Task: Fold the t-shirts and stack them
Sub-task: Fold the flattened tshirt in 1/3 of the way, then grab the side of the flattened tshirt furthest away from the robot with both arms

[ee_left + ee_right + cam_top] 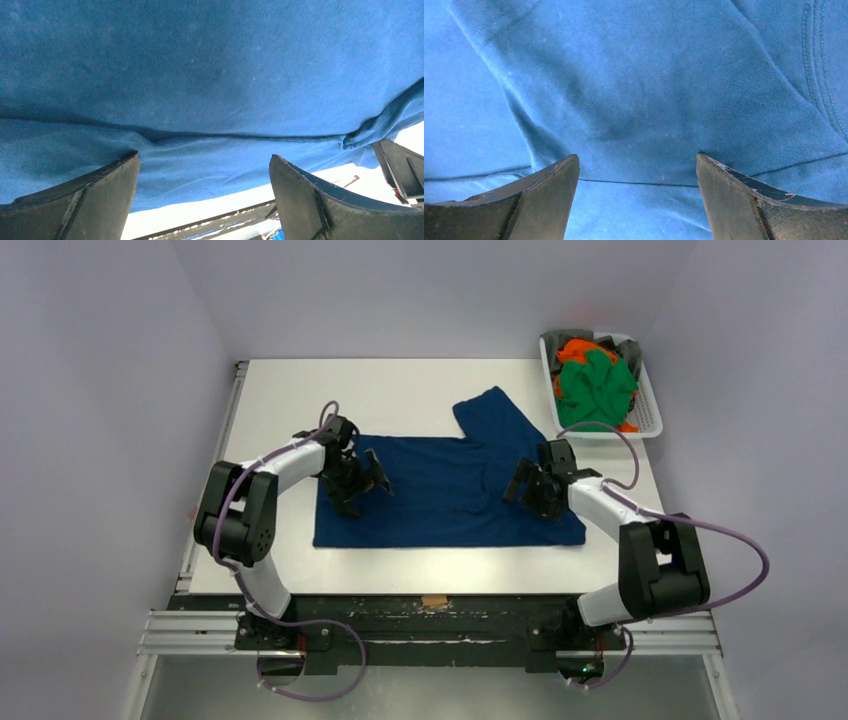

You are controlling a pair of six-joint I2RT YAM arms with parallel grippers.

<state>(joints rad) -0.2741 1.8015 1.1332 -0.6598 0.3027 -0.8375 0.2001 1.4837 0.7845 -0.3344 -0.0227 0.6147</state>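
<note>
A dark blue t-shirt (440, 490) lies spread on the white table, one sleeve reaching toward the back. My left gripper (362, 485) is open, low over the shirt's left part. In the left wrist view the blue cloth (210, 75) fills most of the frame, with a fold line running across above the open fingers (300, 200). My right gripper (528, 492) is open over the shirt's right part. In the right wrist view a folded layer of cloth (649, 100) has its edge lying between the open fingers (539, 200). Neither gripper holds anything.
A white basket (646, 422) at the back right holds crumpled green (596, 385), orange and grey shirts. The table's near edge with a metal rail (430, 625) runs in front of the blue shirt. The right gripper's black tip (400, 170) shows in the left wrist view.
</note>
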